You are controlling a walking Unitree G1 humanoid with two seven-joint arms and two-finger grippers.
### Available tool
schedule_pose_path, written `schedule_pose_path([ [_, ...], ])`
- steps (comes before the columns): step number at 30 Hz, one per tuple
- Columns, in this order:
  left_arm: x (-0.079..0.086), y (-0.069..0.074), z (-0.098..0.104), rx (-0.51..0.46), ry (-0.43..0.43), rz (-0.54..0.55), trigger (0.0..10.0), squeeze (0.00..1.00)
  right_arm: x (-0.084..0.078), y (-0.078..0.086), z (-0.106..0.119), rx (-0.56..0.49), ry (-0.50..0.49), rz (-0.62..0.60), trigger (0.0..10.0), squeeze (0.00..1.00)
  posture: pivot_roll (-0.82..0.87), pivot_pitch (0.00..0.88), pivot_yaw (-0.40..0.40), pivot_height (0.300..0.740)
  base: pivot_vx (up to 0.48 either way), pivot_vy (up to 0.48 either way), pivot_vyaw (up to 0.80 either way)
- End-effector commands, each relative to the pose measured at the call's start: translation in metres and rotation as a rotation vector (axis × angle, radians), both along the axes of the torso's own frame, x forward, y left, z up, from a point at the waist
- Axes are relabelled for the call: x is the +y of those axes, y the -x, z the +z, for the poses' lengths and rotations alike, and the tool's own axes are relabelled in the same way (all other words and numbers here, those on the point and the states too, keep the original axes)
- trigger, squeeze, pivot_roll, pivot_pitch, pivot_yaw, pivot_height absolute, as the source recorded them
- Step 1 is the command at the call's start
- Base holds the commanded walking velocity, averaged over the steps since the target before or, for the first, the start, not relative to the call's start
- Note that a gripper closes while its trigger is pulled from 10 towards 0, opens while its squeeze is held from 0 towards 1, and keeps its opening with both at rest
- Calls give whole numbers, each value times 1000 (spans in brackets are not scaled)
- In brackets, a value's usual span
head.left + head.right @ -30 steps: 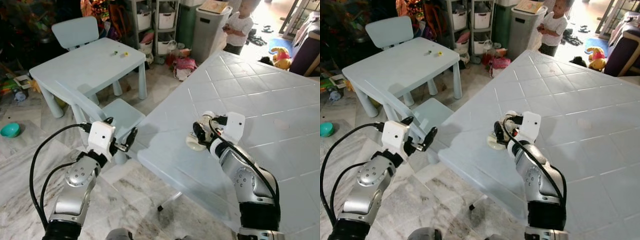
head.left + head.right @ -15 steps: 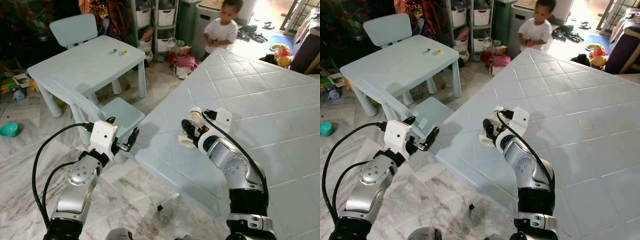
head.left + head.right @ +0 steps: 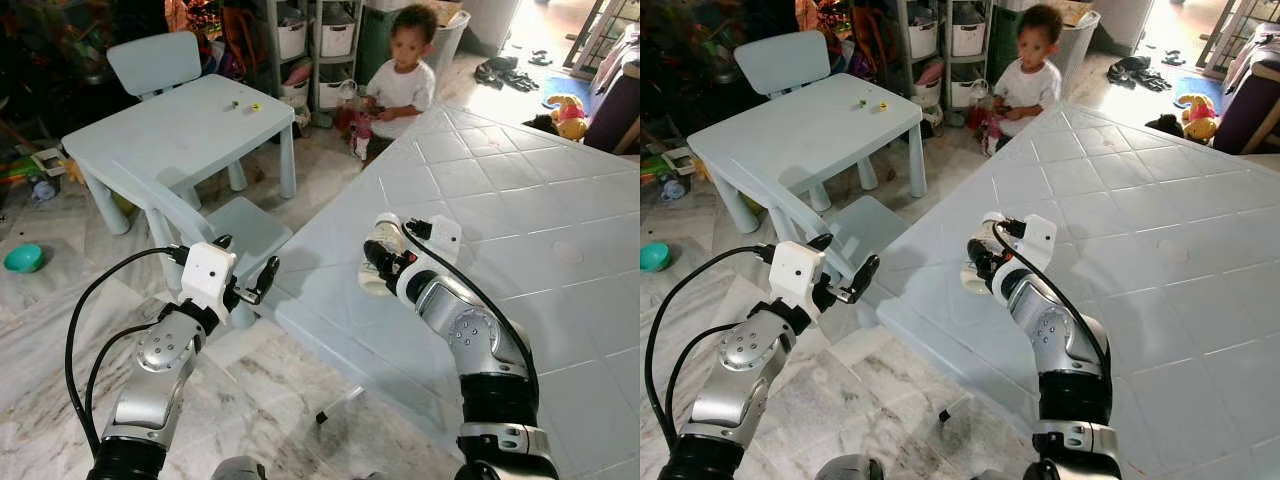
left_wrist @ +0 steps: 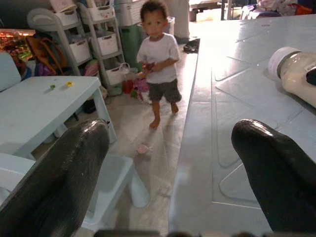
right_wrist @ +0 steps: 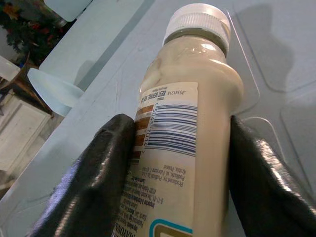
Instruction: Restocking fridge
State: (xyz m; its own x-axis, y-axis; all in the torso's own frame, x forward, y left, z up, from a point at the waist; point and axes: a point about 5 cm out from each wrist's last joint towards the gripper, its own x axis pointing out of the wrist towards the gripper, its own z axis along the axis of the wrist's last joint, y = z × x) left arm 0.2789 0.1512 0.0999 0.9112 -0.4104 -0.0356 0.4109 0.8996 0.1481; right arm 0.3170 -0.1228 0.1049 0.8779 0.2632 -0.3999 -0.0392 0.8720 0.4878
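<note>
The right claw [image 3: 378, 262] is closed on a small plastic bottle of beige mayonnaise with a white screw cap [image 5: 183, 123]. One black finger [image 5: 98, 177] presses on each side of the bottle's body. The bottle carries a white label with a barcode, small printed text and a brown strip along one edge. Its neck narrows under the ribbed cap, and the mayonnaise fills it up to the neck. The claw holds the bottle over the near left part of the large pale blue tiled worktop [image 3: 520, 200], close to the worktop's left edge; I cannot tell if the bottle touches the surface.

The left claw [image 3: 252, 283] is held to the left of this worktop, above the marble floor [image 3: 270, 400], with its two fingers wide apart and nothing between them.

On the far left stands a small pale blue children's table [image 3: 170, 125] with a matching chair [image 3: 152, 62] behind it and a second one [image 3: 235, 225] on its near side. A small child in a white shirt [image 3: 398, 85] stands beyond the far edge of the large worktop, near grey shelves with white bins [image 3: 320, 40].
</note>
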Motion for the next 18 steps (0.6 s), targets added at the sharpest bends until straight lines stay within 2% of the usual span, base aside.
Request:
schedule_pose_path([
  [1, -1, -2, 1, -4, -11, -10, 10000, 0, -12, 9, -22, 93, 77, -36, 0, 0, 65, 3, -1, 740, 0, 0, 0],
  [4, 3, -5, 3, -8, 3, 13, 10000, 0, -18, 10, -18, 7, 191, -26, 0, 0, 64, 1, -1, 740, 0, 0, 0],
  [7, 5, -7, 4, -3, 23, 27, 10000, 0, -20, 12, -19, -21, 239, -10, 0, 0, 62, 0, -4, 740, 0, 0, 0],
  [8, 7, -8, 4, 10, 54, 35, 10000, 0, -22, 14, -19, -59, 302, 8, 0, 0, 60, 0, -5, 740, 0, 0, 0],
  [10, 8, -9, 5, 22, 89, 45, 10000, 0, -24, 15, -18, -95, 343, 19, 0, 0, 59, 0, -6, 740, 0, 0, 0],
  [12, 11, -13, 9, 42, 179, 63, 10000, 0, -28, 16, -17, -178, 432, 30, 0, 0, 56, 0, -9, 740, 0, 0, 0],
  [18, 11, -17, 13, 57, 255, 76, 10000, 0, -32, 17, -18, -243, 492, 31, 0, 0, 56, 0, -10, 740, 0, 0, 0],
])
